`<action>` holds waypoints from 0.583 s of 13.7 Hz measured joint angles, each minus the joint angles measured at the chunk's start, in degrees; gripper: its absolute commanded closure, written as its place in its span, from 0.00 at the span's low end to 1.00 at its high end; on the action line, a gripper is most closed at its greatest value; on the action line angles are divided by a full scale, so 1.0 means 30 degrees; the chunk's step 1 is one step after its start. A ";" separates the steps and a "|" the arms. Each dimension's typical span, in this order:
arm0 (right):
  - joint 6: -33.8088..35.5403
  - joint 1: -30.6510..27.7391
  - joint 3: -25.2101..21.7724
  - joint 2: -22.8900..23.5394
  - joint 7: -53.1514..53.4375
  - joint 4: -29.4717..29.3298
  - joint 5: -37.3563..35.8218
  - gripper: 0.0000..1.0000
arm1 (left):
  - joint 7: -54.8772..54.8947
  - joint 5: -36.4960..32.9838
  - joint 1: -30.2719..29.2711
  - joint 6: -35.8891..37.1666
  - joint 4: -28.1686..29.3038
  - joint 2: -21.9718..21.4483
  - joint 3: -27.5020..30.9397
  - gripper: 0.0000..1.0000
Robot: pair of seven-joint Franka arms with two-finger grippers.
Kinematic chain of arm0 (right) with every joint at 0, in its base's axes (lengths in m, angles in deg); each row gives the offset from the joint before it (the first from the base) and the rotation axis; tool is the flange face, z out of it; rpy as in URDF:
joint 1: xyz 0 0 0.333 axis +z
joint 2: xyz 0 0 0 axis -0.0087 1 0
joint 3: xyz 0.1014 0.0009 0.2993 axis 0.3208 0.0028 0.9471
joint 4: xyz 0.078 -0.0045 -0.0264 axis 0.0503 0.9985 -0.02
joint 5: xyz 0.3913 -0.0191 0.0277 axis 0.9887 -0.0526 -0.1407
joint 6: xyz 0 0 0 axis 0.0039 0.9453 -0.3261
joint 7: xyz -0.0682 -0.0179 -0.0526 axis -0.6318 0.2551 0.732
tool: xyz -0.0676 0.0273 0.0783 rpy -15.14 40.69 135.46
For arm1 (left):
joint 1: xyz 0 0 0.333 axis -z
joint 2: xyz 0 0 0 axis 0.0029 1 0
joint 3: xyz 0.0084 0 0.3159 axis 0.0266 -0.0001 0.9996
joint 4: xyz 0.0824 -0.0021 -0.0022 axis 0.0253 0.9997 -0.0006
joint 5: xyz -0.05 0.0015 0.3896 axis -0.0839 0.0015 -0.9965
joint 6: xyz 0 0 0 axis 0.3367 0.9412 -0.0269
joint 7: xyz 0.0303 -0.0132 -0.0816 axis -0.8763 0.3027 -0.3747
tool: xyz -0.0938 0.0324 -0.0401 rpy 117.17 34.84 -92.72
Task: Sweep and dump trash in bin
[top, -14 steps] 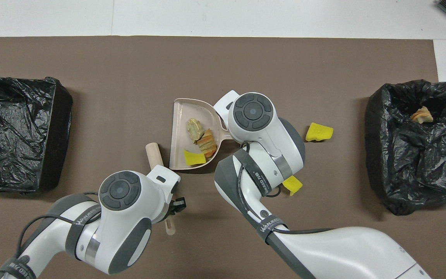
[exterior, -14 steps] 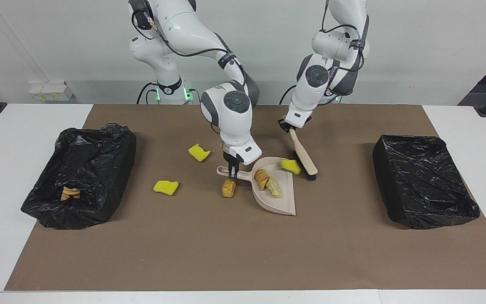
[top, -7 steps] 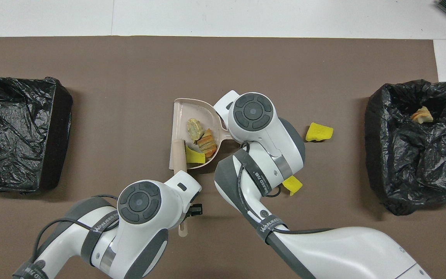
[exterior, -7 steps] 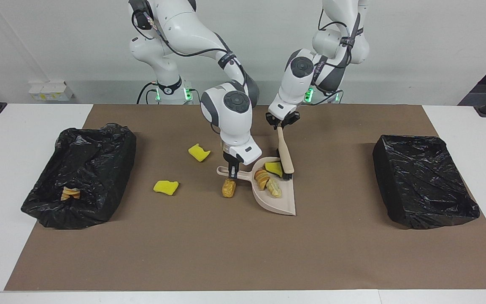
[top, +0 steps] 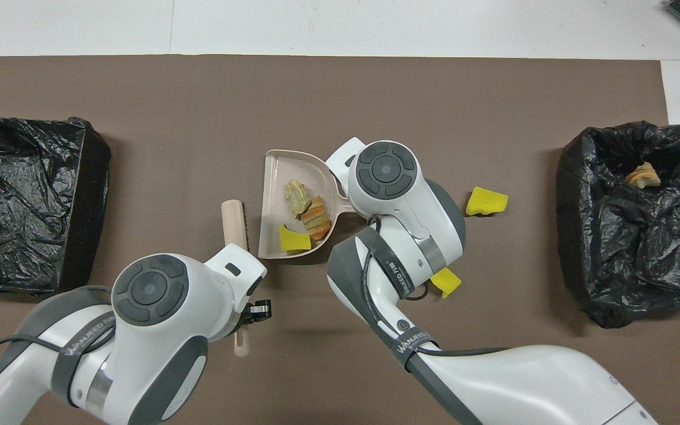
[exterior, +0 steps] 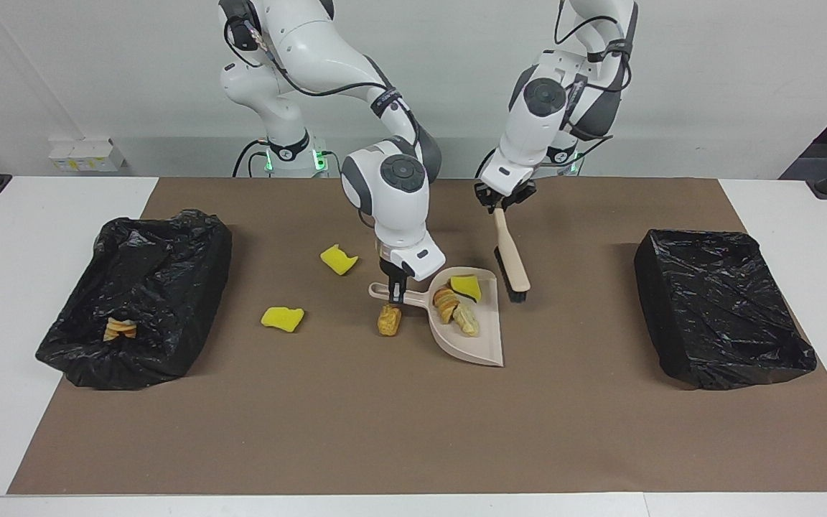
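My right gripper is shut on the handle of the beige dustpan, which rests on the mat. In the pan lie a yellow chunk and two pastry lumps of the trash. My left gripper is shut on the handle of a wooden brush, held slanted just beside the pan's open mouth, toward the left arm's end. From overhead the pan, its yellow chunk and the brush show; the right gripper hides under its wrist. Another pastry lump lies by the pan's handle.
Two more yellow chunks lie on the brown mat toward the right arm's end. A black-lined bin there holds a pastry lump. A second black-lined bin stands at the left arm's end.
The left gripper pushed the yellow chunk from the pan's mouth further into the pan with the brush, then drew the brush back out beside the pan. The right arm and dustpan stayed still.
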 measured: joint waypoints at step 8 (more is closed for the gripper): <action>-0.0676 -0.1357 -0.0033 0.0038 -0.0198 -0.0107 0.1663 1.00 | 0.0069 -0.0351 -0.0019 0.0204 0.0230 -0.0401 -0.0058 1.00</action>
